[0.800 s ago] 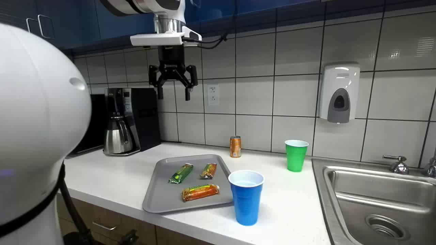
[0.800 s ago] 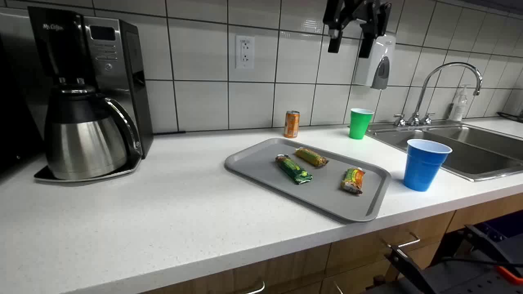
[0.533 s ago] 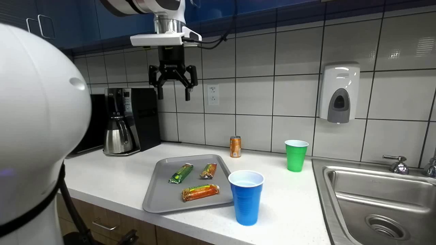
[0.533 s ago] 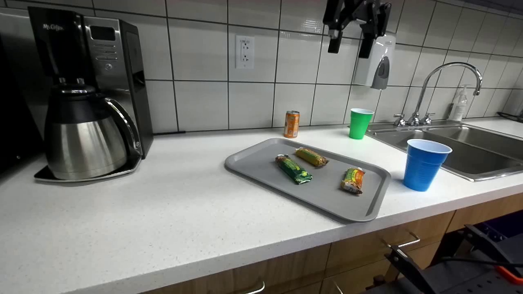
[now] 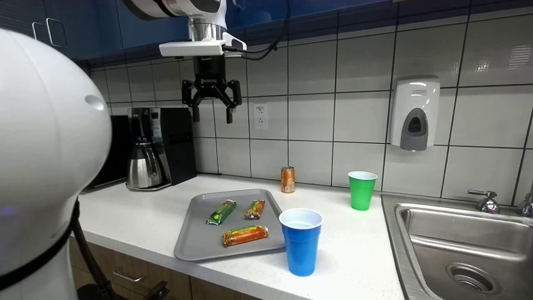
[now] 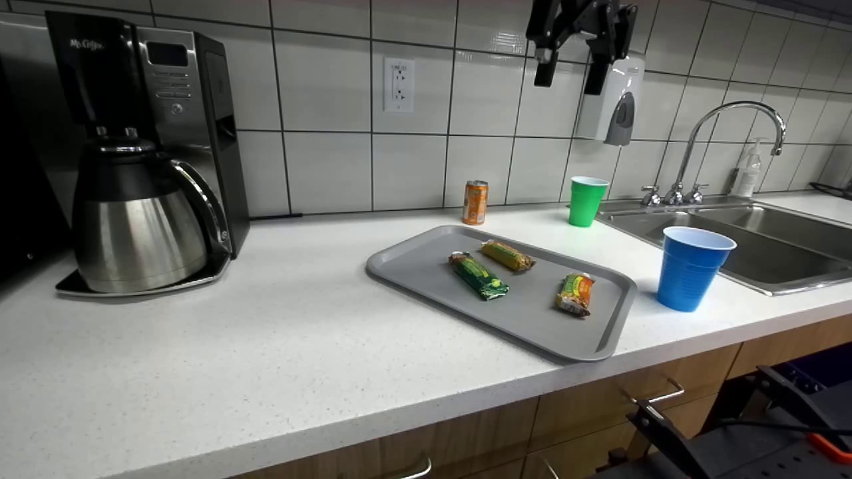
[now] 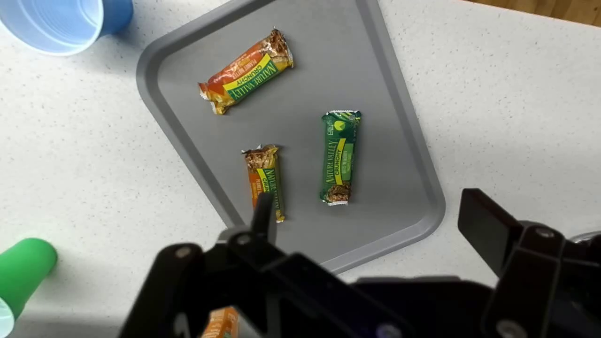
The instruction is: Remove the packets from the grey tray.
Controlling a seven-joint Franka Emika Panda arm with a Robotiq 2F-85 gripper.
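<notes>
Gripper released, spread wide, angular black links, hanging well above the speckled white counter. Green packet, orange packet and yellowish packet all on the grey tray (matte, roughly rectangular, rounded corners, low rim). They lie flat, spaced apart: oblong, glossy crinkled wrappers, crimped ends. Blue cup just beside it: upright, tapered, pale inside. Orange can: small upright cylinder near tiled wall.

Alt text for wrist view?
A green Nature Valley Crunchy packet and two orange ones lie apart on a grey tray; the open tool partly hides the lower orange one. Nearby: a blue cup, green cup and partly hidden orange can.
</notes>
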